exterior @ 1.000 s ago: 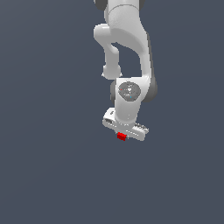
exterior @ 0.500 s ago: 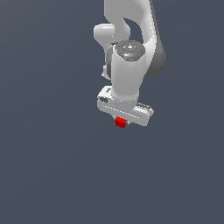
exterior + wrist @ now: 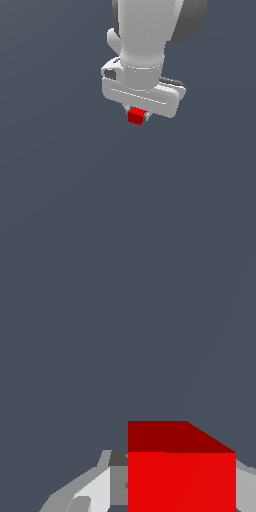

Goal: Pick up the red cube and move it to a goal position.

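High in the exterior view, right of centre, the white Panda arm (image 3: 145, 40) comes down from the top edge and ends in the gripper (image 3: 136, 116), whose wide white body sits tilted, lower toward the exterior view's right. Red cube (image 3: 136, 116) sits directly under that body, pinched between the two short fingers, only slivers of which show beside it; one pale fingertip (image 3: 146, 118) peeks out on the exterior view's right of the cube. Fingers are closed down to cube width, gripping the cube on two opposite faces. Cube is much narrower than the gripper body and hangs off the surface, with plain dark grey-blue ground (image 3: 60, 190) all round and below it; no shadow or contact visible under it. Being a cube, it has no long axis; faces look squared up with the gripper body, one flat face toward the exterior camera, edges following the same slight tilt as the hand. Wrist view confirms: cube (image 3: 181, 476) fills the near field, bright front face plus a darker face above it, with grey-white finger (image 3: 97, 488) metal touching one side and another sliver of finger at the opposite edge. Height above the ground can't be judged.
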`<state>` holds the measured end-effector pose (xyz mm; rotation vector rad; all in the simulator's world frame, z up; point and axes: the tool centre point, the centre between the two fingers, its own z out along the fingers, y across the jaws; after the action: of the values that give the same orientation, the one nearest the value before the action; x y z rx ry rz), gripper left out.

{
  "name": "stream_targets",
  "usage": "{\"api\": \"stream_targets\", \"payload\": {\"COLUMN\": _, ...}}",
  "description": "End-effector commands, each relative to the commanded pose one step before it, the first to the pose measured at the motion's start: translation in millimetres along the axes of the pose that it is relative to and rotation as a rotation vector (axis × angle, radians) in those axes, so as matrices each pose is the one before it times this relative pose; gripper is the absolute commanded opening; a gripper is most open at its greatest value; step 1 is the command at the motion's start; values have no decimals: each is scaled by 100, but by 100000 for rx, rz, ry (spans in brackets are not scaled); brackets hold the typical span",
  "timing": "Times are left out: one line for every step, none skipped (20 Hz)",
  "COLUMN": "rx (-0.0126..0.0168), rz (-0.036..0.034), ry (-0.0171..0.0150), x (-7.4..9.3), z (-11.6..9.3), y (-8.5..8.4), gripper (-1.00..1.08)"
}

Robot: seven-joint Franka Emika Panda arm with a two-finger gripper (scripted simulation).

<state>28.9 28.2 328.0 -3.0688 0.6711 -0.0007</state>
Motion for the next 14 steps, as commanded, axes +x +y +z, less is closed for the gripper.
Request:
{"api": "stream_targets", "payload": {"rx": -42, "rz": -2, "ry": -49, "x": 36, "z": -2831, "y": 305, "gripper": -100}}
{"api": "stream_targets", "payload": {"rx": 0, "rz": 0, "ry": 0, "x": 41, "z": -1076, "y": 102, "gripper": -100}}
{"api": "stream_targets", "payload": {"rx": 0, "rz": 0, "ry": 0, "x": 44, "z": -1060, "y": 98, "gripper": -100}}
{"api": "stream_targets", "payload": {"rx": 0, "rz": 0, "ry": 0, "x": 47, "z": -1024, "y": 93, "gripper": -100}}
{"api": "stream_targets", "payload": {"rx": 0, "rz": 0, "ry": 0, "x": 48, "z": -957, "y": 85, "gripper": -100}}
{"api": "stream_targets", "payload": {"rx": 0, "rz": 0, "ry": 0, "x": 48, "z": -891, "y": 78, "gripper": -100}}
{"api": "stream_targets", "payload": {"rx": -14, "rz": -44, "ry": 16, "x": 28, "z": -831, "y": 40, "gripper": -100}}
{"api": "stream_targets", "payload": {"rx": 0, "rz": 0, "ry": 0, "x": 47, "z": -764, "y": 64, "gripper": -100}}
{"api": "stream_targets", "payload": {"rx": 0, "rz": 0, "ry": 0, "x": 46, "z": -704, "y": 57, "gripper": -100}}
{"api": "stream_targets", "payload": {"rx": 0, "rz": 0, "ry": 0, "x": 46, "z": -646, "y": 51, "gripper": -100}}
{"api": "stream_targets", "payload": {"rx": 0, "rz": 0, "ry": 0, "x": 46, "z": -589, "y": 45, "gripper": -100}}
{"api": "stream_targets", "payload": {"rx": 0, "rz": 0, "ry": 0, "x": 44, "z": -535, "y": 39, "gripper": -100}}
{"api": "stream_targets", "payload": {"rx": 0, "rz": 0, "ry": 0, "x": 42, "z": -484, "y": 34, "gripper": -100}}
{"api": "stream_targets", "payload": {"rx": 7, "rz": -48, "ry": 0, "x": 26, "z": -435, "y": 5, "gripper": -100}}
